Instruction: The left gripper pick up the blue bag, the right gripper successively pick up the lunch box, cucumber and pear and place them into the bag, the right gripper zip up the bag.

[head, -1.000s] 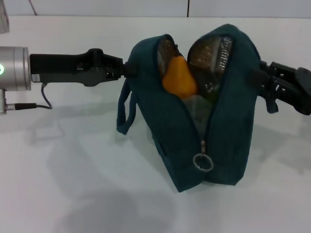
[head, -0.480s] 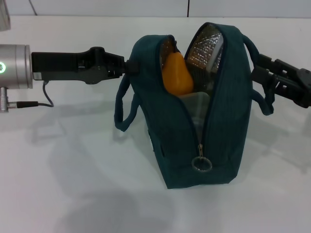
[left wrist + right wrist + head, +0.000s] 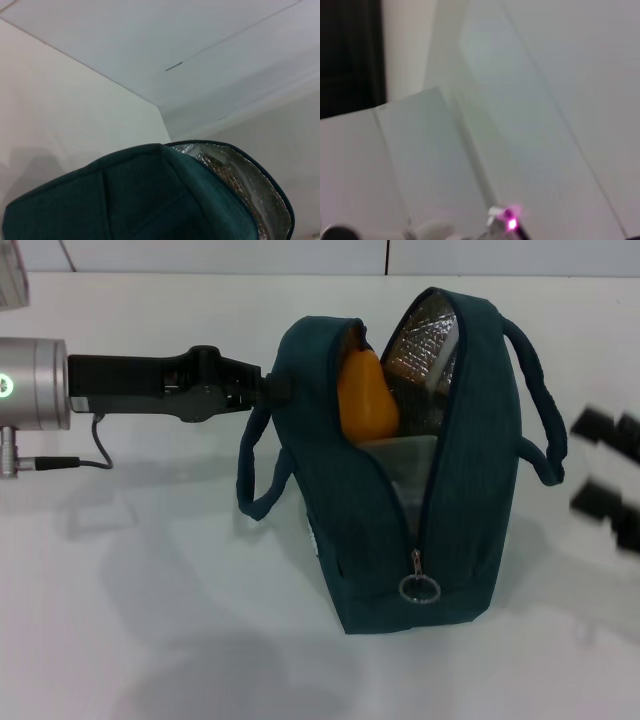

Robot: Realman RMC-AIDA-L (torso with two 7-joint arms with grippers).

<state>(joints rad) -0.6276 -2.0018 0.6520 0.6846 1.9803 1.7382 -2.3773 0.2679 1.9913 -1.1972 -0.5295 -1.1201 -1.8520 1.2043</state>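
From the head camera I see the blue bag (image 3: pixel 400 490) standing upright on the white table (image 3: pixel 150 640), its top gaping open and the silver lining (image 3: pixel 425 335) catching the light. The pear (image 3: pixel 366 400) sits high inside the bag, its orange top poking up through the opening. Just below the pear, still inside the bag, I make out a pale clear surface that looks like the lunch box (image 3: pixel 405 465); I cannot pick out the cucumber. The zipper pull (image 3: pixel 419 588) hangs low on the bag's near end, so the zip is mostly undone. One loop handle (image 3: pixel 255 475) droops on the bag's left side, the other (image 3: pixel 535 405) arches off its right side.

The left gripper (image 3: pixel 272 390) reaches in horizontally and meets the bag's upper left edge; its tip is pressed into the fabric and I cannot tell how its fingers stand. The right gripper (image 3: pixel 605 480) is off to the bag's right, clear of the handle, a blurred dark shape with two prongs apart, so I read it as spread and holding nothing.

The left wrist camera shows the bag's teal wall (image 3: pixel 150 200) close up with the foil lining (image 3: pixel 240 185) along its rim, the table beyond.

The right wrist camera gives me only blurred pale surfaces.
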